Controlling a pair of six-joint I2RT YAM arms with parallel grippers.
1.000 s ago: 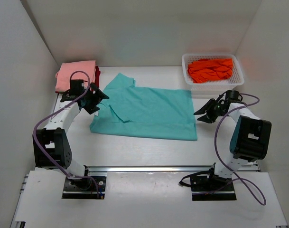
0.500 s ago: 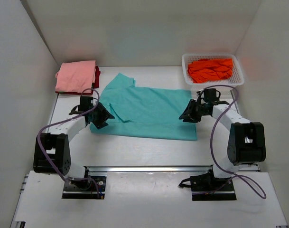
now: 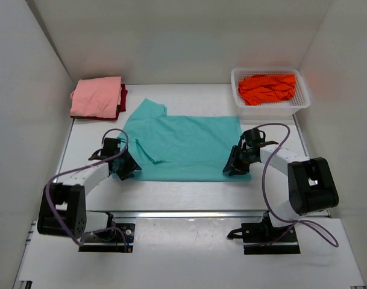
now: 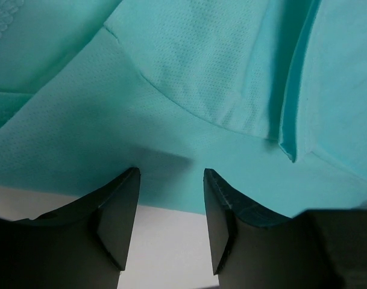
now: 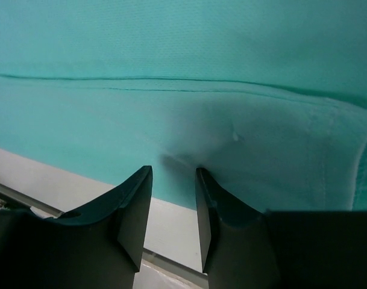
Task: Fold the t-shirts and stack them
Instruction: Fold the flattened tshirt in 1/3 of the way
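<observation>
The teal shirt (image 3: 183, 144) lies flat on the surface (image 3: 189, 191). The left fingers (image 4: 119, 211) stand apart over its near hem, gripping nothing. The right fingers (image 5: 134, 211) sit narrowly apart on puckered hem, and I cannot tell whether they grip it.

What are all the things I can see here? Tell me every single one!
teal t-shirt: one, teal, spread flat in the middle of the table
pink t-shirt: one, salmon pink, folded at the far left corner
dark red t-shirt: one, dark red, under the pink one, only its edge showing
orange t-shirt: one, bright orange, bunched up in the basket
basket: one, white mesh, far right corner
table: one, white
left gripper: one, black, jaws apart at the teal shirt's near left corner
right gripper: one, black, jaws apart at the teal shirt's near right corner
</observation>
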